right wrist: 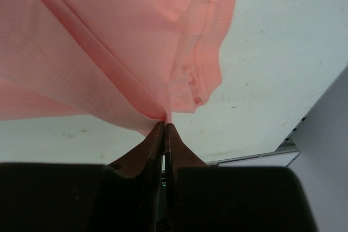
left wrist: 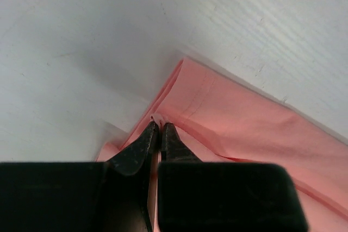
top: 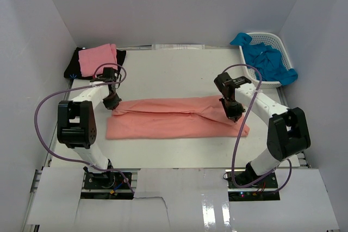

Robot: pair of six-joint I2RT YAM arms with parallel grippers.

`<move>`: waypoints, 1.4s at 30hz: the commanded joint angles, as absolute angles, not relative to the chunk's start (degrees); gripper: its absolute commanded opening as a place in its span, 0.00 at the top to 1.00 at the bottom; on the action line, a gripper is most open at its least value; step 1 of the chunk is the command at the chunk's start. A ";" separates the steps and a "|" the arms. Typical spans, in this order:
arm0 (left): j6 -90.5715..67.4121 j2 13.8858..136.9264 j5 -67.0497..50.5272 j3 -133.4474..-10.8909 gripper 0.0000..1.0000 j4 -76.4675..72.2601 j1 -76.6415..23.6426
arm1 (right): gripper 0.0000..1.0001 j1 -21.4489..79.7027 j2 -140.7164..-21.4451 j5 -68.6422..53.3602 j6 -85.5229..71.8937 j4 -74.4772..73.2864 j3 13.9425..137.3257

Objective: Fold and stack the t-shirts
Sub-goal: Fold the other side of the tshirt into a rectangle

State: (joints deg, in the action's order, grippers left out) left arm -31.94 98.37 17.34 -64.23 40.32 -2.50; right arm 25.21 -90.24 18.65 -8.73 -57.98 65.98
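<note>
Top external — one salmon t-shirt point(top: 168, 119), one pink t-shirt point(top: 97, 60), one black t-shirt point(top: 72, 68).

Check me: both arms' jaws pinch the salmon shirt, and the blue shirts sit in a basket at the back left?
Wrong side: the top view shows the basket with the blue shirts at the back right. Both jaws do pinch the salmon shirt.

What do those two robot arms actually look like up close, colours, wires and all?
Both the left arm and right arm are built of white tube-like links joined by chunky black joint housings. A thin purple cable loops loosely alongside each. The left gripper and right gripper each have two black fingers tapering to narrow tips. No markings show.
</note>
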 commanded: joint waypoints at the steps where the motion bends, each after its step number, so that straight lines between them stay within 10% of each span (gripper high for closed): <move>1: -31.47 97.65 20.92 -68.11 1.00 41.13 -2.29 | 0.92 25.23 -89.83 25.92 -10.45 -61.79 68.29; 9: -31.20 96.07 20.39 -68.29 1.00 41.13 -2.29 | 0.82 25.22 -86.31 25.40 -9.85 -61.08 67.85; 12: -30.41 94.49 18.64 -66.54 1.00 40.17 -2.29 | 0.59 25.22 -85.70 23.82 -9.32 -61.08 68.38; 13: -29.63 93.53 17.50 -65.40 0.97 39.38 -2.29 | 0.33 25.22 -85.69 23.47 -9.40 -61.52 68.64; 17: -28.04 90.19 14.95 -62.85 0.60 37.36 -2.29 | 0.29 25.22 -86.04 24.60 -10.10 -63.19 70.66; 32: -29.18 70.68 26.10 -57.84 0.50 36.22 -2.55 | 0.40 24.00 -89.91 19.79 -9.58 -47.56 78.05; 36: -25.41 70.83 14.09 -56.33 0.49 27.87 -2.55 | 0.59 22.33 -94.03 14.86 -9.76 -43.51 79.19; 38: -25.49 77.41 8.98 -60.18 0.49 27.77 -2.55 | 0.84 21.89 -97.46 13.81 -9.93 -42.28 79.71; 42: -26.28 87.70 2.21 -67.58 0.52 28.92 -2.81 | 0.92 21.62 -99.75 11.78 -10.11 -40.08 79.19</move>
State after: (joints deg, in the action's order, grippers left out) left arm -26.57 82.89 10.74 -63.02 30.24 -2.48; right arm 21.76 -99.20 14.72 -10.02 -43.81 77.49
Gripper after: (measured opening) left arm 0.482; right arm 0.086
